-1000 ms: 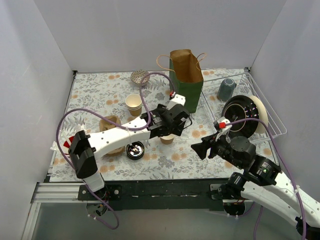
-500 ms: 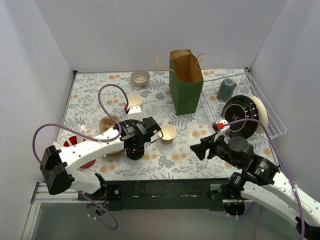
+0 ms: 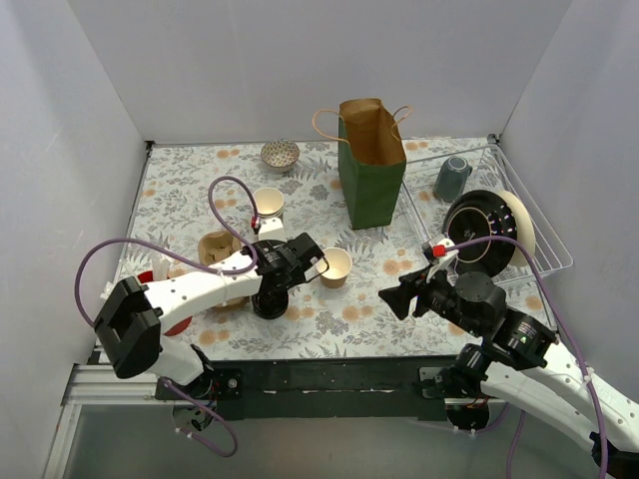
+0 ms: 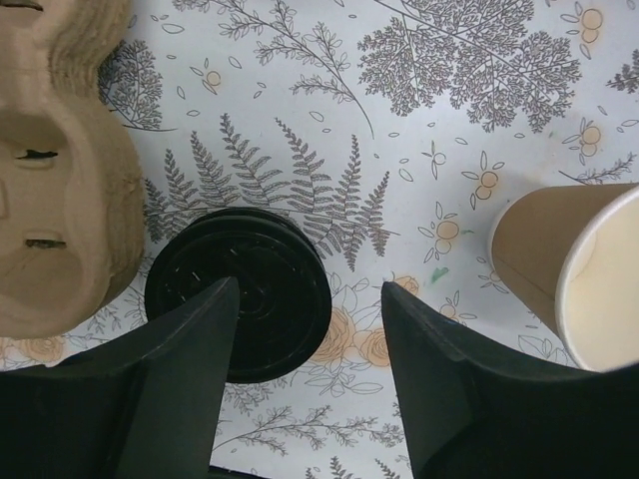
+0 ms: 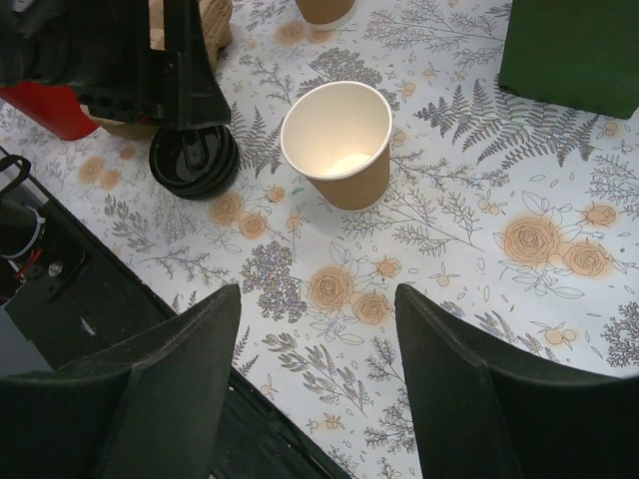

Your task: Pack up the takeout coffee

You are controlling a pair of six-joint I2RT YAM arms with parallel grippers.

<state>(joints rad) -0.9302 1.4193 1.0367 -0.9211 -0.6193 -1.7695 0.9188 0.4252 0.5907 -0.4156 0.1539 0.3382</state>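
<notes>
No lidded takeout coffee shows. An open tan paper cup (image 3: 334,266) stands upright without a lid; it also shows in the right wrist view (image 5: 339,145) and the left wrist view (image 4: 574,274). A loose black lid (image 3: 270,299) lies flat on the cloth to its left (image 4: 240,294) (image 5: 195,160). My left gripper (image 3: 283,294) hangs open and empty just above the lid's right edge (image 4: 310,289). My right gripper (image 3: 394,296) is open and empty (image 5: 318,294), in front of and to the right of the cup. The green paper bag (image 3: 371,165) stands open at the back (image 5: 569,50).
A pulp cup carrier (image 3: 215,249) (image 4: 50,160) lies left of the lid, with a red object (image 5: 40,110) beside it. A second open cup (image 3: 267,205) and a patterned bowl (image 3: 280,154) stand behind. A wire rack (image 3: 529,261) at right holds a grey-blue mug (image 3: 454,177) and a black plate (image 3: 479,225).
My left gripper has drawn back from the open cup to the left and now hangs over the black lid. The cup stays in place. The right arm has barely moved.
</notes>
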